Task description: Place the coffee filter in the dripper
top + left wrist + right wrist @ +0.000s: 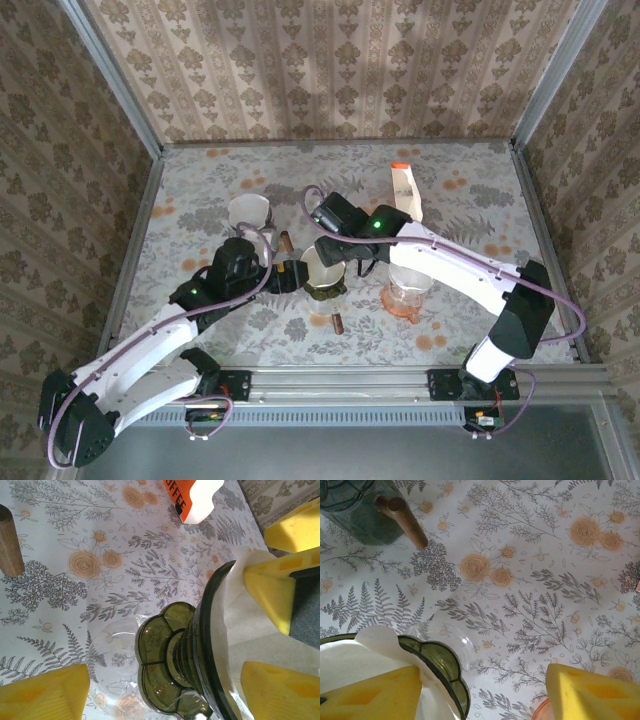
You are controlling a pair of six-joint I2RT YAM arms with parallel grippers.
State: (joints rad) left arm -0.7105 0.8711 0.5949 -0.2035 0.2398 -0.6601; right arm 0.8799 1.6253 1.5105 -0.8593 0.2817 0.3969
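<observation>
Two grippers meet at the middle of the floral table (200, 190) in the top view. The left gripper (162, 695) stands wide, its yellow fingers (45, 695) on either side of the dark green dripper (165, 670), the lower-left one well clear of it. The right gripper (480, 695) is wide too. One of its fingers rests on the white coffee filter (350, 660) lying inside the dripper, the other outside the rim. A coffee box (405, 195) lies above them in that view, and a glass jug (405, 295) sits just right of the dripper.
</observation>
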